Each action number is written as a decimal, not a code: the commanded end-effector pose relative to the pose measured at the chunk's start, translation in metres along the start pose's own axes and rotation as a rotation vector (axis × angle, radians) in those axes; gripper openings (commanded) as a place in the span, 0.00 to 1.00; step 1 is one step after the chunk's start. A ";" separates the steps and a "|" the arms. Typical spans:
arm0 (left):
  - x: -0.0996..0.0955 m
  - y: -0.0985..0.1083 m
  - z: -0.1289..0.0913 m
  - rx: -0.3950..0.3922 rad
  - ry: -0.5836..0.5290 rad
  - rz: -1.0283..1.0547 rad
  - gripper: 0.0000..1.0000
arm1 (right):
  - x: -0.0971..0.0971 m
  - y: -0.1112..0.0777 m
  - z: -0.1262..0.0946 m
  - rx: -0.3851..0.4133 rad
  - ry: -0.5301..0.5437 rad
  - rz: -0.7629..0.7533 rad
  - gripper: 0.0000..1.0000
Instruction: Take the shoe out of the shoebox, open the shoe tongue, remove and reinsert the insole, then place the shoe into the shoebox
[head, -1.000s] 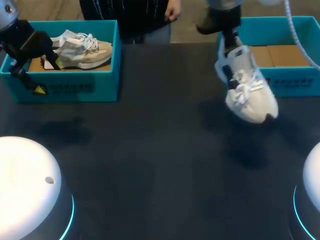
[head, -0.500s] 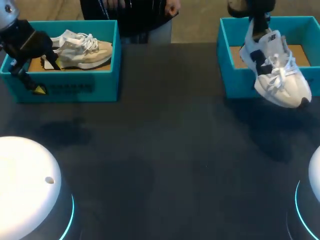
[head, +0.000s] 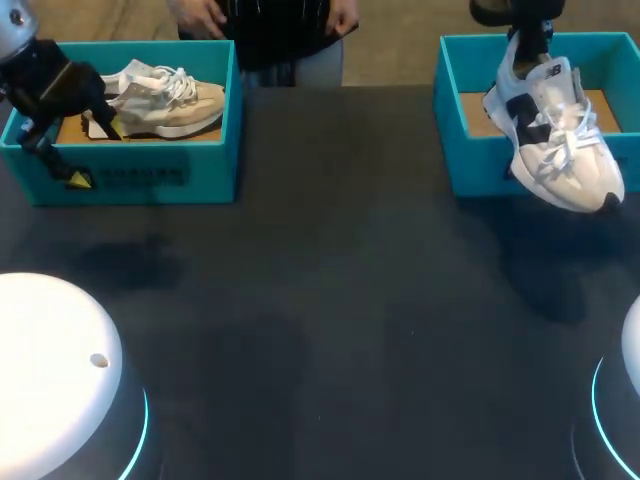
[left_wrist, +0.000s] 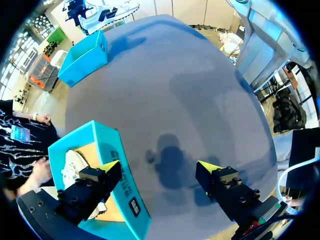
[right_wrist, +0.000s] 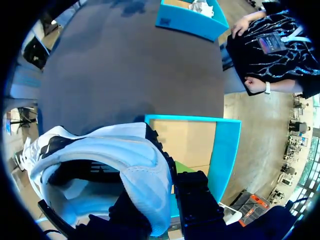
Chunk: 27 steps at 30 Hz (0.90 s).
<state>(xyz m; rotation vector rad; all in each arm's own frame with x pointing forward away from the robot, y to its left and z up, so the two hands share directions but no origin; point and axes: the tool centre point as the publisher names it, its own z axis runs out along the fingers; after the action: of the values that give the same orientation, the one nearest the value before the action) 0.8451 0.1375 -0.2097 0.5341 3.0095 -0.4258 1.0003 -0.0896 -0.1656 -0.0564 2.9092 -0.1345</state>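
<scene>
Right end effector (head: 520, 32) has the white shoe (head: 555, 140) pinched at the heel collar. In the right wrist view one finger sits inside the opening and the other on the outside of the heel, so it's clamped down on that thin bit of padding and barely open at all. I can't see the yellow tips, the shoe hides them.

The shoe hangs toe-down and tilted. Its heel is up over the right shoebox (head: 470, 165) and the toe pokes out past the front wall toward the tabletop (head: 320, 300). I can't tell if the sole is brushing the wall. The box floor under it looks like bare cardboard.

My guess is the heel grip is deliberate, since it leaves the laces and tongue facing out and free to work on. It also lets the shoe swing over the wall without the arm dipping into the box.

Left end effector (left_wrist: 159, 167) is spread wide and holding nothing. It's parked at the front of the left shoebox (left_wrist: 112, 150), with one finger over the box and the other out over the tabletop. That box has a beige shoe (head: 165, 100) lying in it.
</scene>
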 end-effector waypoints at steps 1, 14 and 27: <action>0.000 0.000 0.000 -0.003 0.002 0.000 1.00 | 0.000 -0.001 -0.001 -0.001 0.001 -0.001 0.00; 0.000 0.000 0.000 -0.003 0.002 0.000 1.00 | -0.007 -0.067 0.015 0.064 0.031 0.050 0.00; 0.000 0.000 0.000 -0.003 0.002 0.000 1.00 | -0.013 -0.159 0.034 0.101 0.075 0.108 0.00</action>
<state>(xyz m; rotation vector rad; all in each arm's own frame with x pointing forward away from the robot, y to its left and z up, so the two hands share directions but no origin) 0.8450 0.1376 -0.2097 0.5340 3.0095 -0.4258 1.0207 -0.2365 -0.1814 0.1175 2.9581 -0.2833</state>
